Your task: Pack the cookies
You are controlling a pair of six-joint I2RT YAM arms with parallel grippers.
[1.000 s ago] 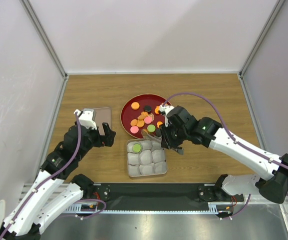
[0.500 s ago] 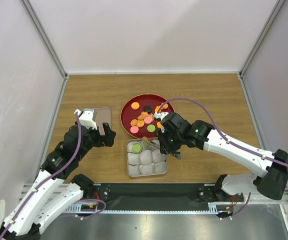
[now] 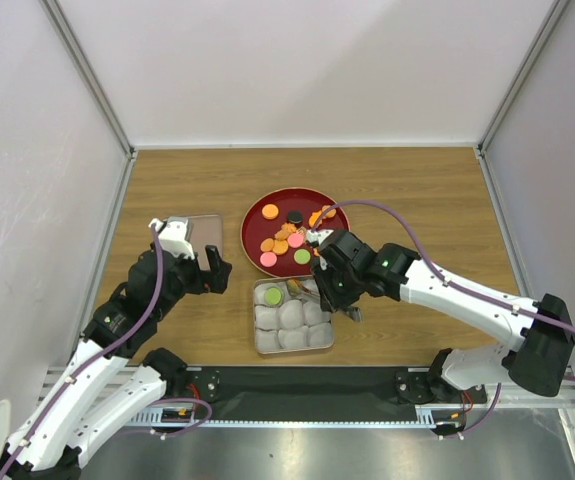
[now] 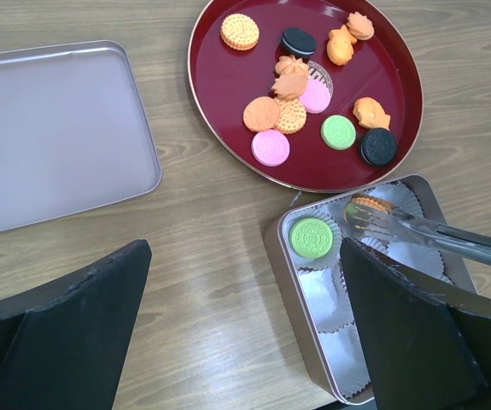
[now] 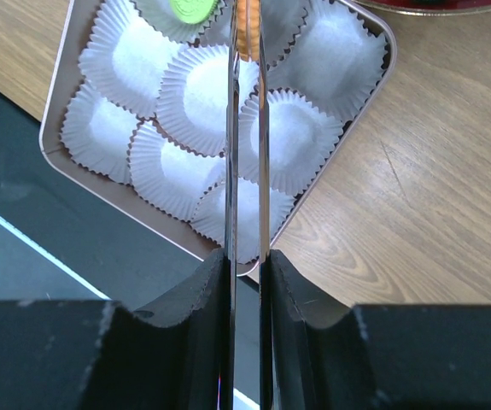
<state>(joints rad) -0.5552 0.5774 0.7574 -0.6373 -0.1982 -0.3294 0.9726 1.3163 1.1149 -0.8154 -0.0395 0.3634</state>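
Observation:
Several cookies (image 3: 287, 238) (image 4: 292, 115) in orange, pink, green and black lie on a red plate (image 3: 252, 215) (image 4: 192, 85). A square tin (image 3: 292, 346) (image 4: 279, 256) lined with paper cups holds one green cookie (image 3: 273, 296) (image 4: 312, 237) (image 5: 192, 7) in its far-left cup. My right gripper (image 3: 335, 288) (image 5: 245, 265) is shut on metal tongs (image 4: 450, 241) (image 5: 245, 171). The tong tips pinch an orange cookie (image 4: 369, 205) (image 5: 247, 26) over the far middle cup. My left gripper (image 3: 212, 265) (image 4: 245, 325) is open above bare wood, left of the tin.
The tin's flat lid (image 3: 202, 235) (image 4: 57, 128) lies on the wood left of the plate, just beyond my left gripper. A black strip runs along the table's near edge, right in front of the tin. Grey walls close in the back and both sides.
My right arm has carried the tongs and the orange cookie from the plate's near rim towards me and left, over the tin. The left arm has stayed still.

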